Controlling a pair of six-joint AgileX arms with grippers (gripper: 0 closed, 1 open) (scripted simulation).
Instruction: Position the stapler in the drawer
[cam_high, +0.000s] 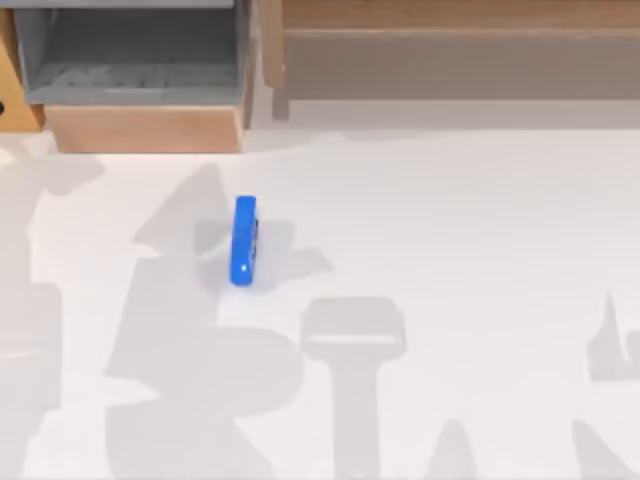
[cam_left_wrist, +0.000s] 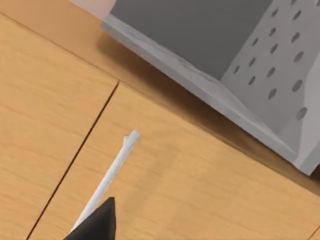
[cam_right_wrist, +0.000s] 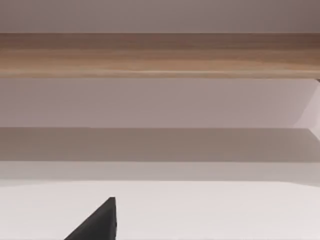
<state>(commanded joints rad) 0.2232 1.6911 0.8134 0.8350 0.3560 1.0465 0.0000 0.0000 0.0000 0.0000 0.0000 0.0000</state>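
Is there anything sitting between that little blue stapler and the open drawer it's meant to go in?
Nothing visible does. The stapler lies on bare white table, and the drawer stands open at the far left with only its tan front panel to pass over.

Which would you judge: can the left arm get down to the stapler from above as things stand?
Probably yes. The stapler lies alone on the open white table, apart from the drawer and the wooden shelf unit, with nothing over or beside it. Where the left hand sits cannot be judged from above.
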